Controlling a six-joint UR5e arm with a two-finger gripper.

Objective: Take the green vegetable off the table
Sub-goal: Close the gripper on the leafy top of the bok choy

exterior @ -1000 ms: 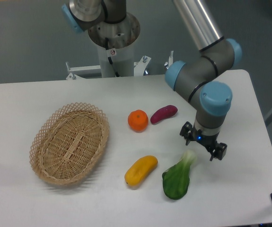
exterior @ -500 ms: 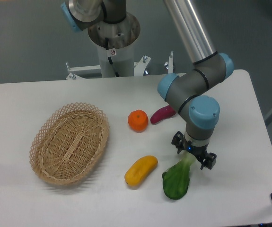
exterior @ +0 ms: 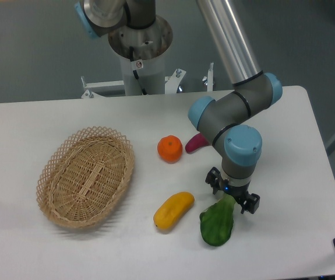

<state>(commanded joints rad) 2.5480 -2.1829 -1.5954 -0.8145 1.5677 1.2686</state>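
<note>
The green vegetable [exterior: 216, 223] lies on the white table [exterior: 284, 233] at the front right, its dark leaf toward the front and its pale stalk end under my gripper. My gripper [exterior: 232, 197] points straight down over the stalk end, with its jaws spread to either side of it. The fingertips are hidden from this view, so I cannot tell whether they touch the stalk.
A yellow oblong fruit [exterior: 173, 209] lies just left of the vegetable. An orange [exterior: 169, 148] and a purple sweet potato [exterior: 193, 143], partly hidden by my arm, lie behind. An oval wicker basket [exterior: 86, 175] stands at the left. The robot base [exterior: 139, 52] is at the back.
My arm has moved left and toward the front, from beside the stalk tip to directly over the stalk end. The vegetable has not moved.
</note>
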